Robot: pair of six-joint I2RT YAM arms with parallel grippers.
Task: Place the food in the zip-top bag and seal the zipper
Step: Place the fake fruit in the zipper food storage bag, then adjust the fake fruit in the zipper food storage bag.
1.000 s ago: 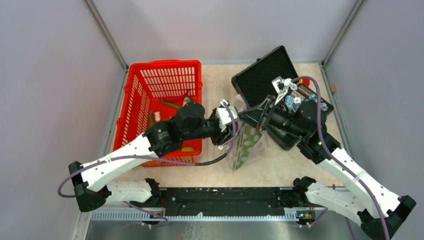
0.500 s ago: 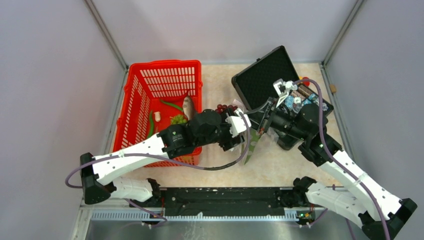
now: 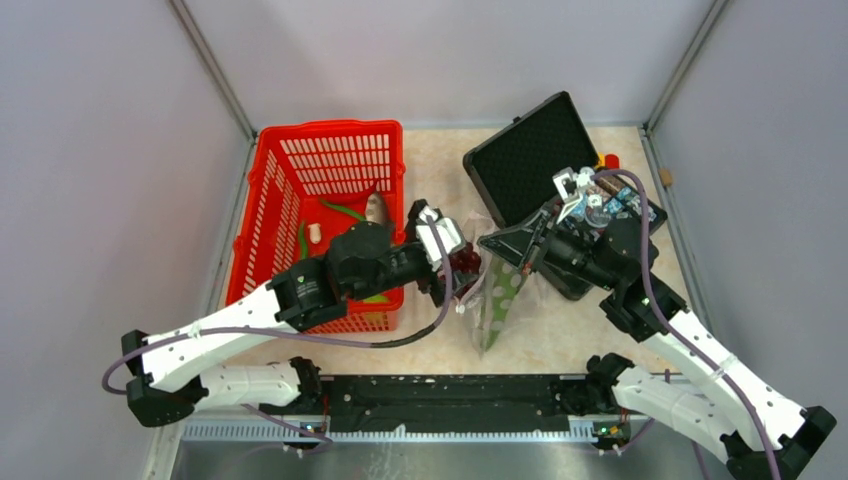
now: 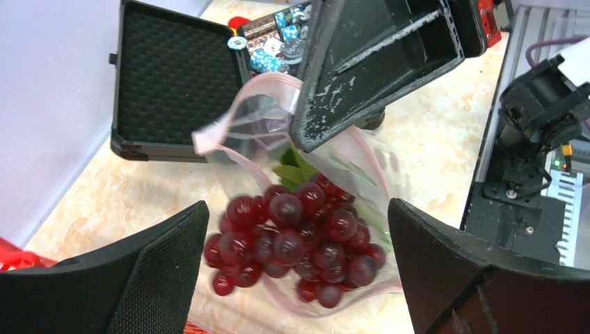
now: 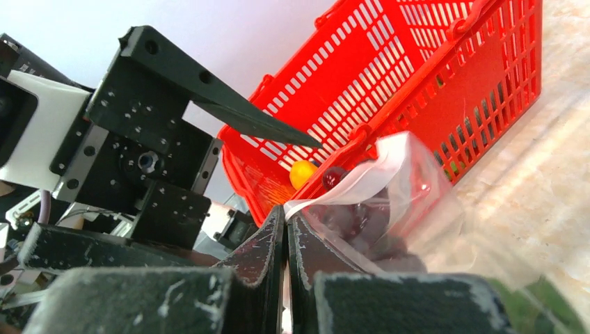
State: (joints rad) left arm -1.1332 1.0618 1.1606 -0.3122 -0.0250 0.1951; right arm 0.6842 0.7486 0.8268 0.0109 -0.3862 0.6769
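- The zip-top bag (image 3: 500,295) sits at mid-tabletop (image 3: 570,335), between the red basket (image 3: 330,130) and the open black case (image 3: 520,150).
- From above, its long axis runs from the mouth, beside the two hands, toward the near edge. The closed bottom end points at the arms' bases.
- The right hand (image 5: 286,223) is clamped onto the bag's rim, its fingers pressed together with the clear film between them (no gap shows in its own wrist view).
- The pink zipper (image 4: 226,122) is unsealed. It bows in an open loop from that pinch, so the mouth gapes toward the left wrist camera.
- The left hand (image 4: 298,209) is spread wide, its two padded fingers well apart on either side of the mouth and holding nothing.
- The dark purple grapes (image 4: 292,243) lie as one bunch in the mouth, between those fingers and apart from both pads. We cannot tell how far in the bunch sits.
- Long green leaves (image 4: 292,167) are deeper in the bag, beyond the grapes. From above they show as a green strip lying along the bag's length.
- In the basket we see a grey fish (image 3: 376,208) beside a long green chili pepper. The right wrist view catches a yellow lemon (image 5: 304,172) there too.
- The case's foam lid is tilted back toward the far wall, and small gadgets fill its tray.
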